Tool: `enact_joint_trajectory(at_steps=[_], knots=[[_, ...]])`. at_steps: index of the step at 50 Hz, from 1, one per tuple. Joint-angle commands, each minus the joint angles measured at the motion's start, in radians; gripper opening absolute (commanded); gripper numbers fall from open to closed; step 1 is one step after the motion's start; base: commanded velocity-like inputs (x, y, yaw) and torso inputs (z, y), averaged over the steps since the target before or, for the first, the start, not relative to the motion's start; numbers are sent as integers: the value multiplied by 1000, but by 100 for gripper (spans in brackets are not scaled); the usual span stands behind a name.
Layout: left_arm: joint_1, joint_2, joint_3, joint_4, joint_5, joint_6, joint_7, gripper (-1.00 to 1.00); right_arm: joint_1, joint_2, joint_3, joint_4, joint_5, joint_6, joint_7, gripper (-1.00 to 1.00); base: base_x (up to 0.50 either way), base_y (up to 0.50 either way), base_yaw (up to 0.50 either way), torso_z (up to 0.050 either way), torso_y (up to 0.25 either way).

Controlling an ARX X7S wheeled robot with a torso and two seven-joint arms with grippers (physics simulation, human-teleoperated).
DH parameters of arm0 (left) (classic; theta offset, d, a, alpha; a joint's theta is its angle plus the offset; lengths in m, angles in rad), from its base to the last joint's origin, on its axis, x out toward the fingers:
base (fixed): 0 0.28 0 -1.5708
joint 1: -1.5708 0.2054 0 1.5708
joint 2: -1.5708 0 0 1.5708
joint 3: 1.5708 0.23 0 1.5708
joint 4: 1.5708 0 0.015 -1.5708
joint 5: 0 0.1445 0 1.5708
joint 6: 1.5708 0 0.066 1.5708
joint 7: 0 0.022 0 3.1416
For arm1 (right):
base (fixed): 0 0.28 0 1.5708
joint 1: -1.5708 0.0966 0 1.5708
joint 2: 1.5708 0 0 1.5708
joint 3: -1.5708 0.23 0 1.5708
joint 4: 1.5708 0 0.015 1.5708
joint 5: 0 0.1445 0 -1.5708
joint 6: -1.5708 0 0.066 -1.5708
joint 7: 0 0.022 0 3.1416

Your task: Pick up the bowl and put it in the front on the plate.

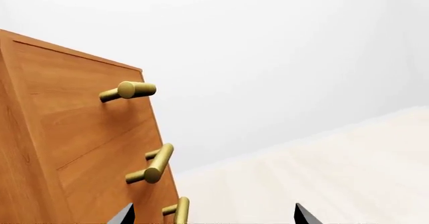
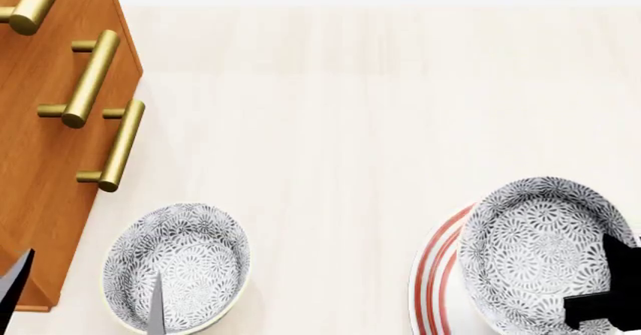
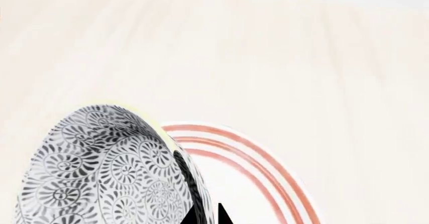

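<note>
Presently: bowl (image 2: 536, 248) mouth-up over red-ringed plate (image 2: 433, 275), rim pinched by right gripper (image 3: 208, 216); left gripper (image 1: 213, 215) spread

On the bench (image 2: 341, 125), the plate (image 2: 433, 275) lies at the near right of the head view, and the bowl (image 2: 541, 252) sits over it, covering most of the plate's right part. The right end effector (image 2: 611, 290) is at the bowl's near right rim. A second bowl (image 2: 191, 264) stands on the bench at the near left, well apart from the plate. A cabinet (image 2: 40, 162) with bar handles (image 2: 90, 79) stands just left of that second bowl.
</note>
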Motion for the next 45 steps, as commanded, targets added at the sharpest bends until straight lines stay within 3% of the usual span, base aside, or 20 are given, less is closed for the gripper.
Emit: enact_joint_trajectory(at_steps=[1, 24, 45], knots=[[3, 16, -15, -2, 14, 17, 20, 100, 26, -56, 35, 29, -22, 8, -3, -100, 0, 0, 0, 0, 0], [0, 13, -10, -7, -2, 9, 19, 100, -28, -60, 8, 32, -52, 10, 7, -100, 0, 0, 0, 0, 0], [-4, 10, -2, -14, -11, 7, 19, 100, -132, -148, -6, 163, 1, -44, -2, -100, 0, 0, 0, 0, 0]])
